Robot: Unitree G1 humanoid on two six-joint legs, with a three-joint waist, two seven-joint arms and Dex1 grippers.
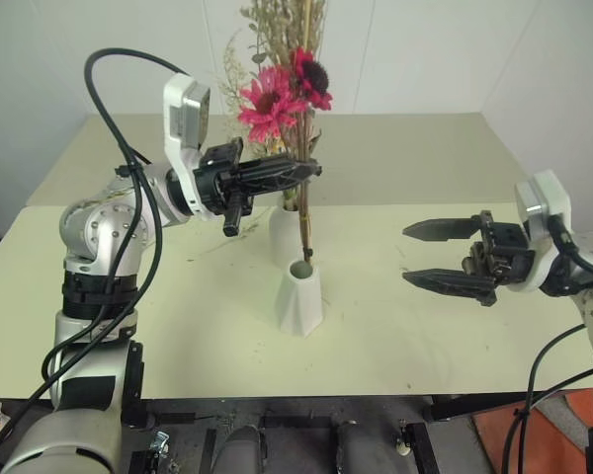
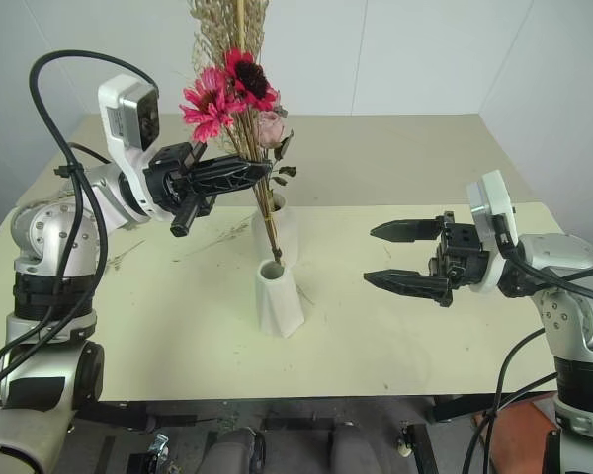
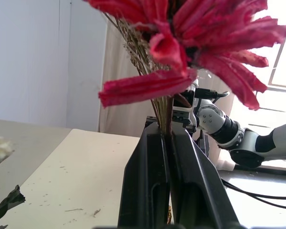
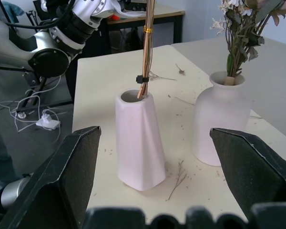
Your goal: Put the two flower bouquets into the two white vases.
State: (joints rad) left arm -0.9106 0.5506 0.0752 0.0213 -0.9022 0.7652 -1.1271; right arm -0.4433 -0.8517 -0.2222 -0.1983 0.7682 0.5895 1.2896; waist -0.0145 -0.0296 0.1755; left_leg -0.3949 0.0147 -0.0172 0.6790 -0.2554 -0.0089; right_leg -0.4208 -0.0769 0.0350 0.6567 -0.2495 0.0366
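Matt white vases (image 4: 139, 143) on a smooth matt cream table (image 1: 425, 346); glossy black plastic pincer (image 1: 445, 255).

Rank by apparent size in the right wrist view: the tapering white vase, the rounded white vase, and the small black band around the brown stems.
1. Tapering white vase, largest, though it stands nearer the camera, so unsure.
2. Rounded white vase.
3. Black band, clearly smallest.

Likely a lab — bare white walls (image 1: 425, 49) (loose cables (image 4: 24, 109)).

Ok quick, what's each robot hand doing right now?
Left gripper: shut on the magenta daisy bouquet, stem tips at the tapered vase.
Right gripper: open, holding nothing.
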